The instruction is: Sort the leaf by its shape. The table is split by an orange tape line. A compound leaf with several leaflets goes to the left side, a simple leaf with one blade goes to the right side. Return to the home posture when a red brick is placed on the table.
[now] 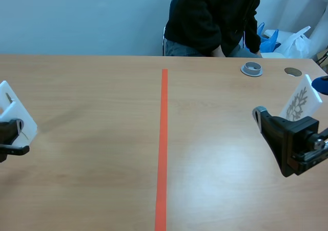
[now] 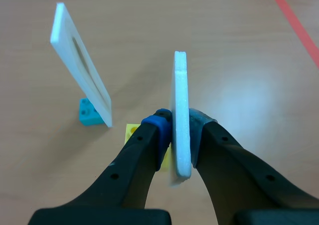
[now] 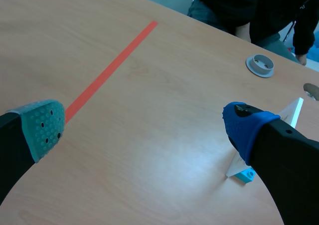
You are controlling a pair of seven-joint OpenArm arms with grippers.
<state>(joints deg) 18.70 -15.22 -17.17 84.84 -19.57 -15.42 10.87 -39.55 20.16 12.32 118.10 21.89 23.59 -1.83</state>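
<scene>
The left end effector (image 2: pixel 180 135) is clamped on a thin white foam card (image 2: pixel 180 90), left of the orange tape line (image 1: pixel 163 139). The right end effector (image 3: pixel 144 127) gapes wide, empty, beside a standing white leaf-printed card (image 1: pixel 301 104).

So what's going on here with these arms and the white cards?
The left claw is shut on a white card, left of the orange line. A second card stands nearby on a teal block. The right claw is open, next to a leaf card standing on the right side. A person sits across the table.
</scene>
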